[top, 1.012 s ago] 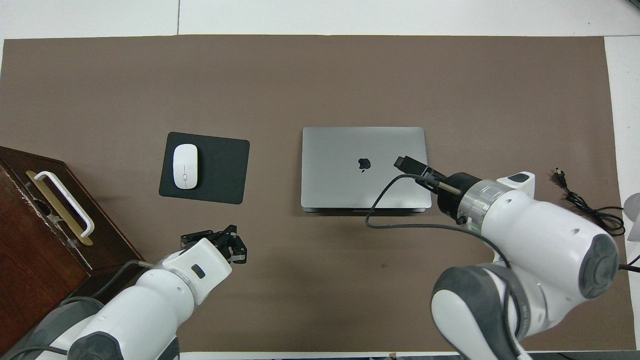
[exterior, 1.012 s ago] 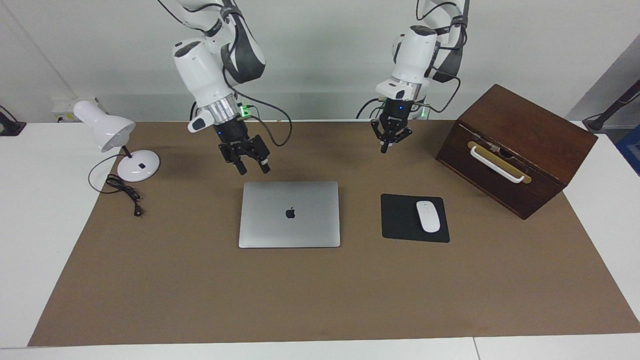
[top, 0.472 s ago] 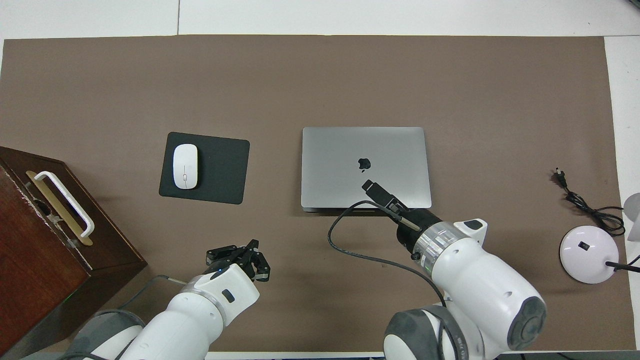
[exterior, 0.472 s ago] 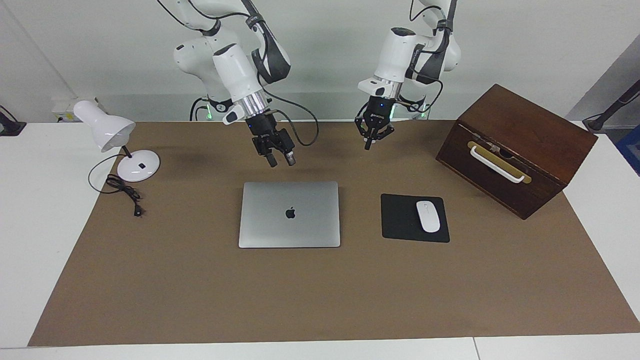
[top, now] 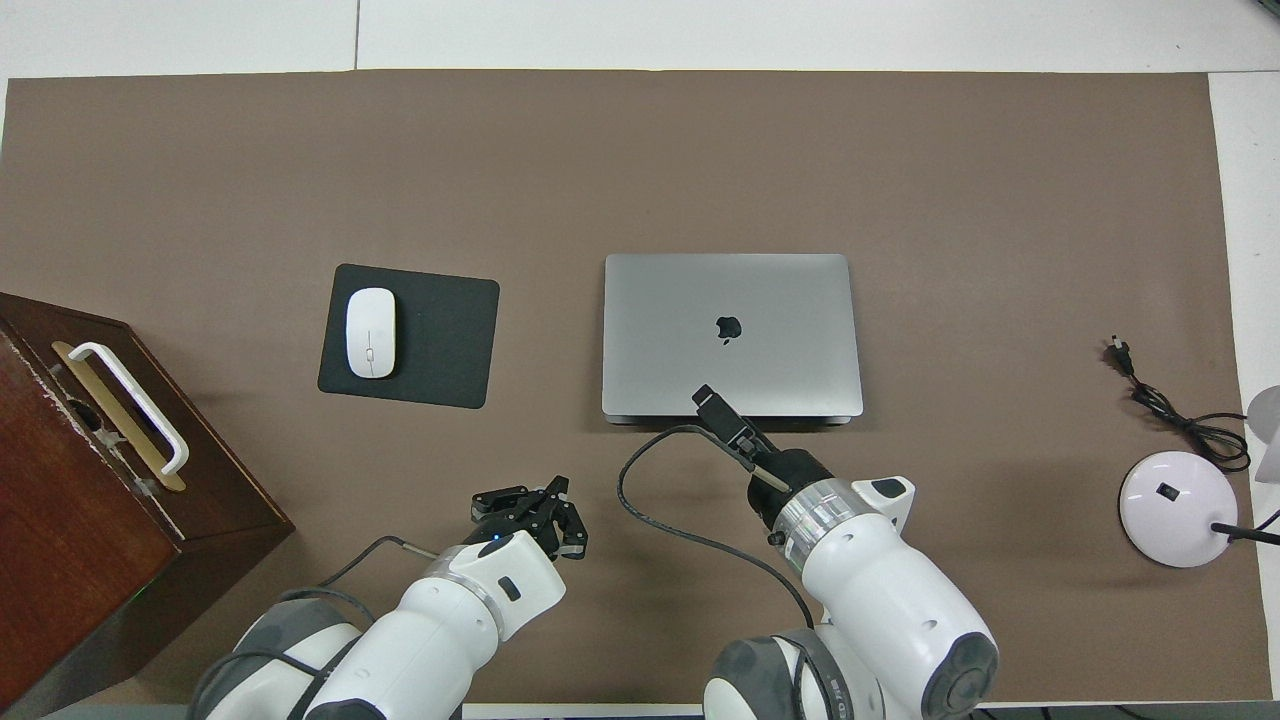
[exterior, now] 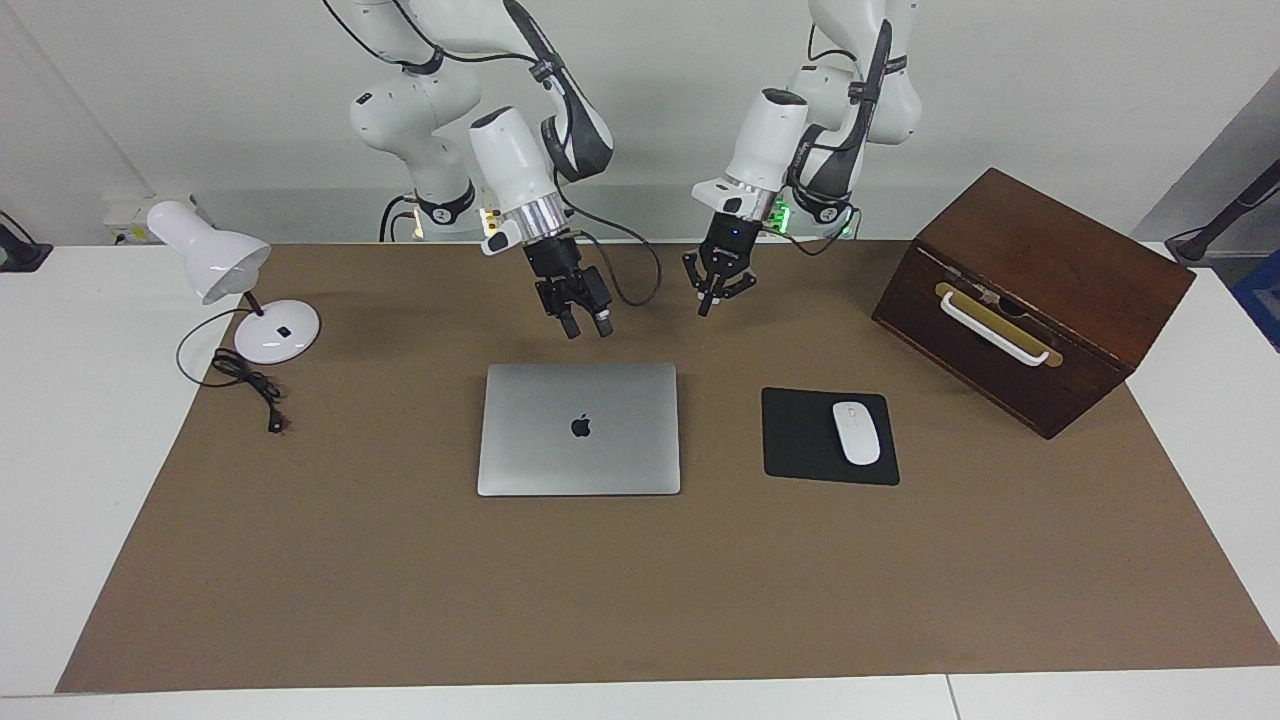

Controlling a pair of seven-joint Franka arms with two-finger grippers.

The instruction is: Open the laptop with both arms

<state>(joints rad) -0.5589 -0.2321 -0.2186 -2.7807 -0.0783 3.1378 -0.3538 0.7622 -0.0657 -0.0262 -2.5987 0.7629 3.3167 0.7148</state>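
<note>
Taking the facing view from its nine o'clock side, a white lamp stands on the desk toward the right arm's end, well apart from the work. Next comes the right tool, raised and spread, holding nothing; it hangs over the laptop's edge nearest the robots. The laptop lies shut and flat at the middle of the brown mat, logo up, with nothing touching it. At its one o'clock the left tool hovers over bare mat; whether it is spread or pressed together cannot be told. Toward three o'clock sit a black mouse pad with a white mouse, then a wooden box.

The task looks barely begun. The likely trouble is that the thin lid gives little to catch: a tool coming down too steeply could skid off the seam, scrape the lid, or push the whole laptop along the mat. If one arm lifts before the other pins the base, the base may rise with the lid.

The facing view shows that both tools are clear of the laptop. The overhead view shows instead that the right tool covers the nearest edge off centre, the left tool sits well short of it, and a darker seam runs along that edge.
</note>
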